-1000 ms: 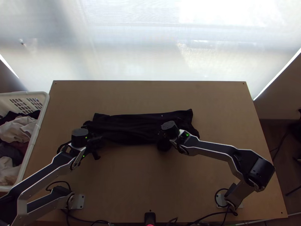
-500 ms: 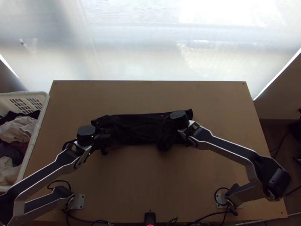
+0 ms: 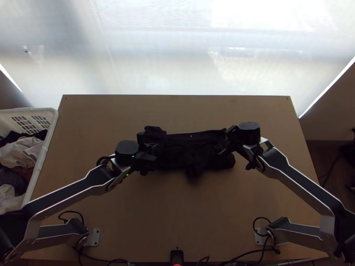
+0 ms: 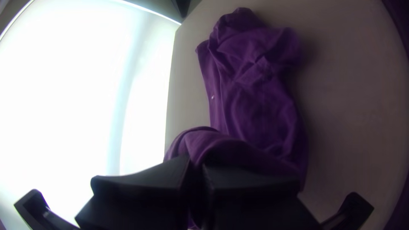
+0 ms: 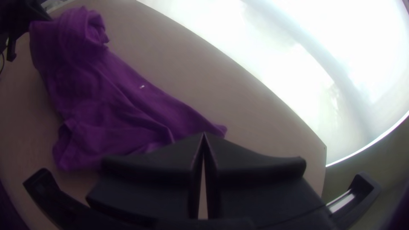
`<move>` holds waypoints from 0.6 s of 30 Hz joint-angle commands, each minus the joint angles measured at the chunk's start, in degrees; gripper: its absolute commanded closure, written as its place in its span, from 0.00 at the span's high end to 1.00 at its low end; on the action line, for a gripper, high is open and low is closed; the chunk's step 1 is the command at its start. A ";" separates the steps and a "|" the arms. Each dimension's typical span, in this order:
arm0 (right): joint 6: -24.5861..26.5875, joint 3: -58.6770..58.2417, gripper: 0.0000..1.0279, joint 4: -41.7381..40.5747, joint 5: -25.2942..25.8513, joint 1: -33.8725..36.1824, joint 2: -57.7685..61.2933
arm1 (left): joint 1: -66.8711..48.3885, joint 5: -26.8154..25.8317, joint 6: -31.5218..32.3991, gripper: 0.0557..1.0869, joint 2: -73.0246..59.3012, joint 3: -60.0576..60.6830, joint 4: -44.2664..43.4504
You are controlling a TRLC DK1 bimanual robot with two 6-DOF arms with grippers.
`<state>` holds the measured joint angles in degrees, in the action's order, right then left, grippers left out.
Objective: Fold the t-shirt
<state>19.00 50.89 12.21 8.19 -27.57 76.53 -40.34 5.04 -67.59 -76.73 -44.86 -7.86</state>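
At the bench's nine o'clock, one white slotted basket (image 3: 52,120) is heaped with crumpled clothes (image 3: 20,153). The left arm (image 3: 75,190), silver-grey with black joints, is stretched from seven o'clock toward the middle; by the left hand (image 3: 153,151), the shirt's nine o'clock end is pinched, bunched between two broad flat fingers. The one dark shirt (image 3: 191,150), soft and creased, is laid as a strip across the wooden bench (image 3: 177,213). Near its three o'clock end, the right hand's (image 3: 227,142) two fingertips are pressed together, its arm (image 3: 306,189) angled in from five o'clock.
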 commanded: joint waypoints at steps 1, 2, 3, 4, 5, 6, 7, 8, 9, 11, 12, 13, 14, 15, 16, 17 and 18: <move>-1.69 -4.40 0.02 2.12 -0.19 4.02 -6.48 | -6.07 0.67 -2.02 0.07 -9.14 -9.46 0.04; -1.69 -4.93 0.02 2.47 -0.19 4.63 -7.36 | -6.86 0.76 -2.28 0.07 -10.46 -10.86 0.12; -1.69 -5.45 0.02 2.73 -0.36 5.25 -8.24 | -7.56 0.76 -2.72 0.07 -11.95 -12.36 0.21; -1.60 -5.89 0.02 3.09 -0.80 5.95 -8.94 | -8.00 0.94 -3.42 0.07 -13.27 -13.94 0.21; -1.60 -6.25 0.02 3.53 -1.24 6.83 -9.74 | -8.53 1.29 -3.69 0.07 -14.77 -15.70 0.39; -1.43 -6.60 0.02 3.96 -1.95 7.62 -10.35 | -9.06 1.55 -3.95 0.07 -16.17 -17.80 1.09; -1.34 -6.95 0.02 4.32 -2.30 8.59 -11.05 | -9.50 1.82 -4.13 0.07 -17.58 -19.74 1.97; -1.25 -7.21 0.02 4.40 -2.74 9.55 -11.84 | -9.85 1.91 -4.30 0.07 -19.16 -21.85 2.67; -1.16 -7.48 0.02 4.67 -3.26 10.52 -12.55 | -10.29 2.08 -4.83 0.07 -20.65 -23.52 3.20; -1.25 -7.74 0.02 5.55 -3.97 11.84 -13.95 | -10.82 3.14 -5.97 0.07 -23.91 -26.77 3.55; -1.25 -8.00 0.02 5.90 -4.14 11.93 -14.57 | -10.99 3.75 -6.59 0.07 -25.49 -28.70 3.81; -1.16 -8.18 0.02 6.16 -4.14 11.93 -15.27 | -11.08 4.19 -6.67 0.06 -26.89 -30.55 3.90; -1.07 -8.44 0.02 6.43 -4.14 12.10 -15.89 | -11.17 4.98 -6.67 0.06 -28.30 -32.66 4.17; -0.81 -8.62 0.02 6.69 -4.32 12.54 -16.33 | -11.34 5.60 -6.67 0.06 -29.53 -34.86 5.40; -0.55 -8.79 0.02 6.95 -4.58 13.25 -16.77 | -11.69 6.48 -6.67 0.06 -30.67 -36.61 6.10; -0.28 -8.97 0.02 6.95 -4.93 13.95 -17.03 | -12.31 7.18 -6.67 0.07 -31.73 -37.76 6.54; 0.07 -8.97 0.02 7.04 -5.37 14.74 -17.21 | -13.01 8.06 -7.11 0.07 -32.87 -38.55 6.80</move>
<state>17.91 43.27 17.80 4.43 -16.60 62.59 -50.63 9.47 -73.38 -101.16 -73.14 -3.79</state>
